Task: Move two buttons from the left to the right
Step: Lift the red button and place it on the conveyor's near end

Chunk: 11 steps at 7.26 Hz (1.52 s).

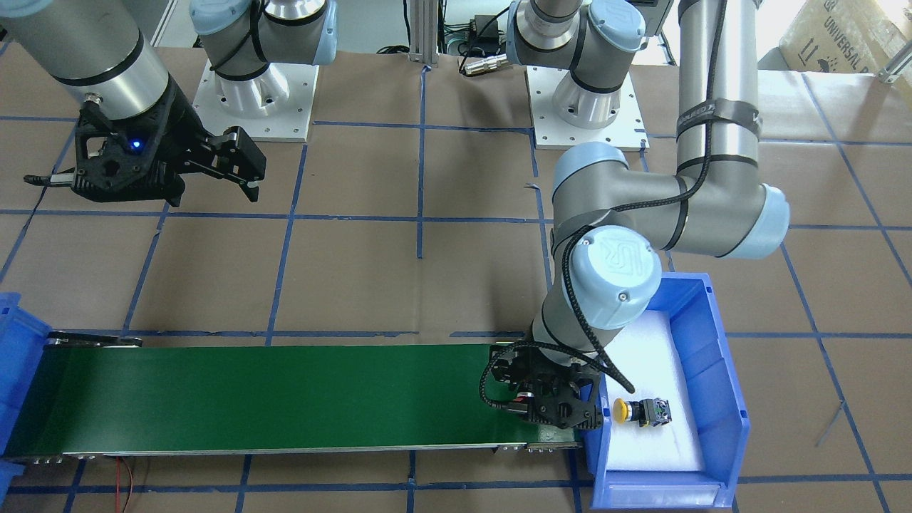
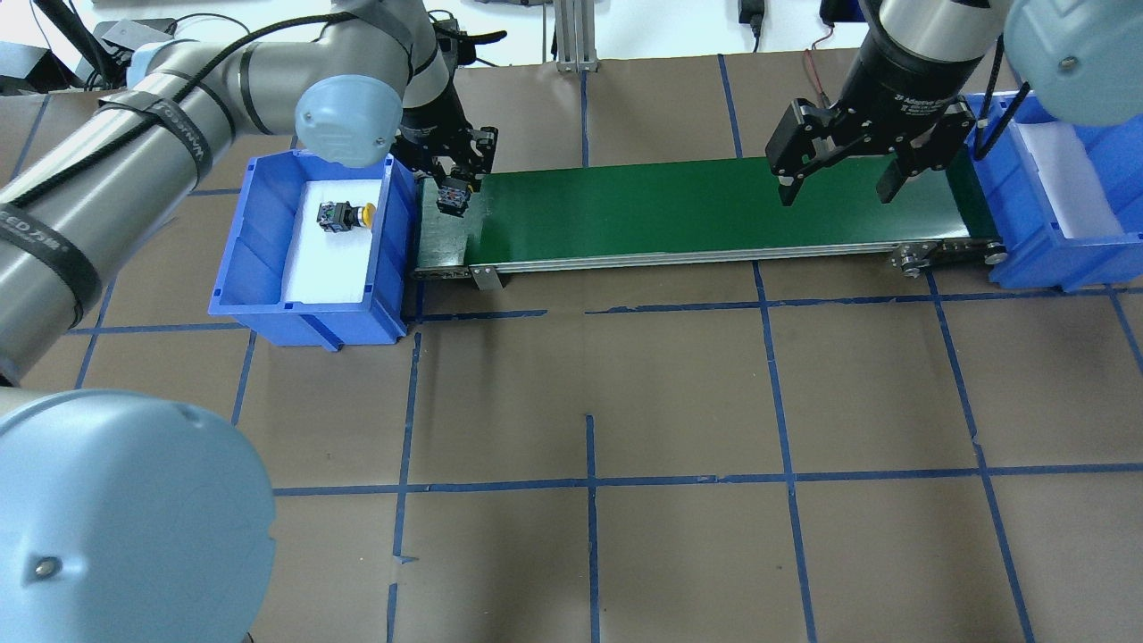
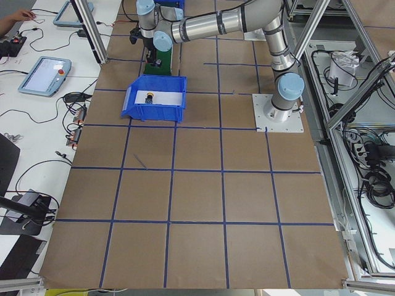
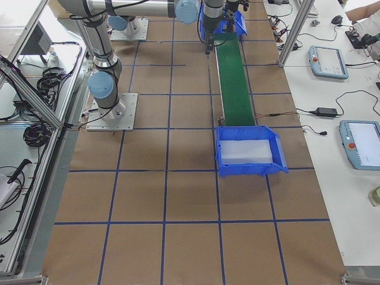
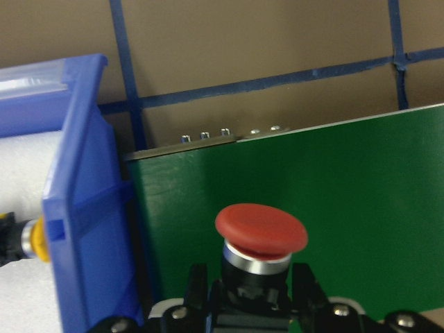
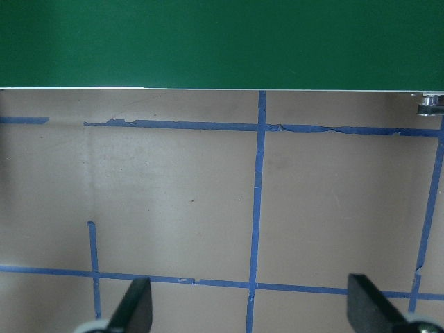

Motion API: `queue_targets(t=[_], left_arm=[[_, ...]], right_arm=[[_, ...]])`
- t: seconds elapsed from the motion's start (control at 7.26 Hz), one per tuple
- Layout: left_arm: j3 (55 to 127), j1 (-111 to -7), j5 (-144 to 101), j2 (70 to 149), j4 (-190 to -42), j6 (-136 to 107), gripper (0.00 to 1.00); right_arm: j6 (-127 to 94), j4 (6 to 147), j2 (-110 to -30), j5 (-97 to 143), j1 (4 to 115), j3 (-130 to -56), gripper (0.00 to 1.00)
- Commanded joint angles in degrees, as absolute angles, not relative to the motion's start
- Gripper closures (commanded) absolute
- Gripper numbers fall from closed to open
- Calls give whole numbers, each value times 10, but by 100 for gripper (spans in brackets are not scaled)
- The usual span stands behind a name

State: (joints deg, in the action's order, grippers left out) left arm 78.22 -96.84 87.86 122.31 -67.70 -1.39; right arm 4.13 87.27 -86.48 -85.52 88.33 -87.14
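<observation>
My left gripper (image 2: 455,183) is shut on the red button (image 5: 261,229), cap pointing sideways, over the left end of the green conveyor belt (image 2: 696,205), just beside the left blue bin (image 2: 259,232). In the left wrist view its fingers (image 5: 198,284) clamp the button's black body. The yellow button (image 2: 344,216) lies on its side on white foam in that bin; it also shows in the front-facing view (image 1: 641,411). My right gripper (image 2: 839,187) is open and empty above the table beside the belt.
A second blue bin (image 2: 1036,241) with white foam stands at the belt's right end and holds nothing that I can see. The belt (image 1: 249,392) is bare along its length. Brown table with blue tape grid lies around.
</observation>
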Motion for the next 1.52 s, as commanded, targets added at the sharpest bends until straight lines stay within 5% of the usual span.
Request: queue_targets(t=[0.0,0.14,0.28,0.83,1.38], left_arm=[[780,-977,878,1257,-654,-44,76],[781,-977,880,1255,-655,-45,57],[781,-977,881,1254,-656,-45,1],[795,-952,879,1148,-706,-4,0],[796,-863,877,1118,-715,435,0]], right_arm=[[41,873,-865,-855,883,-873,0],[41,873,-865,-855,882,-873,0],[41,873,-865,-855,882,-873,0],[41,873,-865,-855,882,-874,0],[44,873,-865,-855,882,-876,0]])
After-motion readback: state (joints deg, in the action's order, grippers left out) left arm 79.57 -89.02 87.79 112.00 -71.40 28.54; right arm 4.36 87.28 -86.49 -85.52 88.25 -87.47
